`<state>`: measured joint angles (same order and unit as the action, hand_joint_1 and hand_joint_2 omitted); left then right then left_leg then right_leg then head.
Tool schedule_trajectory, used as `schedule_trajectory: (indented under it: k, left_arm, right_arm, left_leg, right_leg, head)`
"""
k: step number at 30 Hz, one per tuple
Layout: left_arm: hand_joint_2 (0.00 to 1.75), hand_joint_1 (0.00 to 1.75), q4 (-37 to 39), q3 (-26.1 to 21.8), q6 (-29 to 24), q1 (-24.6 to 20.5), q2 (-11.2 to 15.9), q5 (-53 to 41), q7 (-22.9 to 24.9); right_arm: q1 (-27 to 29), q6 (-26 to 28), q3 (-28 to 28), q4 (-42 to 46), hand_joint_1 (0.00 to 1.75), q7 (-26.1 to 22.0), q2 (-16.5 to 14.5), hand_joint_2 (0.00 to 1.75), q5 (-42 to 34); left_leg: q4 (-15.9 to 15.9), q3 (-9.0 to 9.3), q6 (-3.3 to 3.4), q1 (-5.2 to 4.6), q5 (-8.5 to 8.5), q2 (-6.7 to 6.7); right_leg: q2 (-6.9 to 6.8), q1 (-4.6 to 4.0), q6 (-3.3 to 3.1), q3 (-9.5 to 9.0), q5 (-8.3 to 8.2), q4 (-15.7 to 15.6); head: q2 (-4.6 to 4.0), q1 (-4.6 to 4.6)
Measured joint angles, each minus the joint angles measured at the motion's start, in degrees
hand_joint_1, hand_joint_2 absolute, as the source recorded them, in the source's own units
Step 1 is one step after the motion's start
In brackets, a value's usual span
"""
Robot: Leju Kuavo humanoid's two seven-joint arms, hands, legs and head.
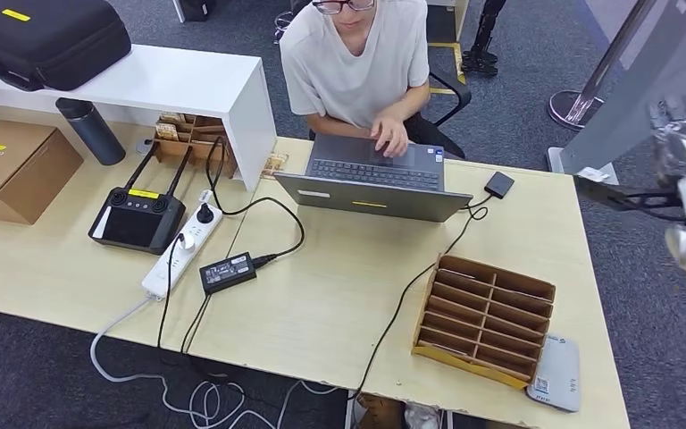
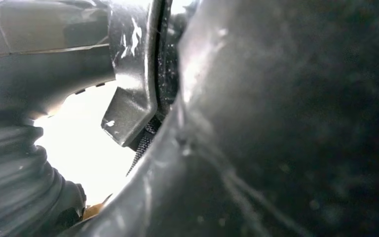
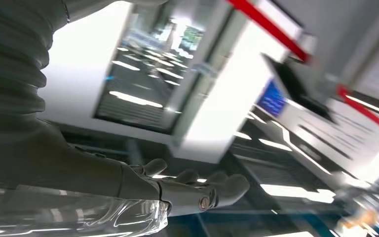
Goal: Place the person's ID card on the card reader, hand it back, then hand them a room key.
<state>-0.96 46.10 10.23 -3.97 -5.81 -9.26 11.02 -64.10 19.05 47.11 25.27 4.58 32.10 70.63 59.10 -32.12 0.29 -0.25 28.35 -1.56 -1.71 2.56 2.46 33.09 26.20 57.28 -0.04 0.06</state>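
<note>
The grey card reader (image 1: 556, 374) lies flat at the table's (image 1: 322, 304) near right corner, just beside the cardboard tray (image 1: 485, 319), long axis running near to far. Beyond, the right hand (image 3: 197, 190) hangs empty, fingers spread; left hand (image 2: 24, 163) unclear.

A flat light-grey card reader (image 1: 555, 373) with rounded corners lies at the near right corner of the table (image 1: 322, 304), a small label at its near end. It sits just beside, partly tucked under, a cardboard tray (image 1: 485, 319) divided into slanted slots, which rests flat on the table.
</note>
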Motion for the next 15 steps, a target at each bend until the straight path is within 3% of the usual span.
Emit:
schedule_trajectory:
  k: [7,11,15]
  left_arm:
    - [1.75,0.00,0.00,0.01,-3.14,0.72,-0.40,0.00,-1.50]
    - [1.75,0.00,0.00,0.60,-3.30,0.79,-0.42,0.28,-1.62]
    - [1.75,0.00,0.00,1.56,-3.45,0.75,-0.41,1.37,-1.62]
  right_arm:
    - [8.26,-7.46,-1.54,4.84,0.00,3.56,22.94,1.75,-4.34]
    - [20.15,-9.95,-4.40,10.35,0.00,6.75,35.62,1.75,-11.02]
    - [36.31,-9.65,-8.47,14.01,0.00,11.63,44.81,1.75,-20.77]
  left_leg:
    - [0.03,-0.03,0.45,-0.21,0.32,-0.07]
    - [-0.02,-0.06,0.56,-0.21,0.49,-0.12]
    - [-0.06,0.10,0.58,-0.20,0.68,0.12]
  right_leg:
    - [-0.09,0.20,0.40,-0.06,0.25,-0.11]
    - [-0.17,0.23,0.56,-0.13,0.41,-0.10]
    - [0.09,0.23,0.53,-0.16,0.52,-0.10]
  head:
    - [0.00,-0.03]
    - [0.00,-0.02]
    - [0.00,-0.05]
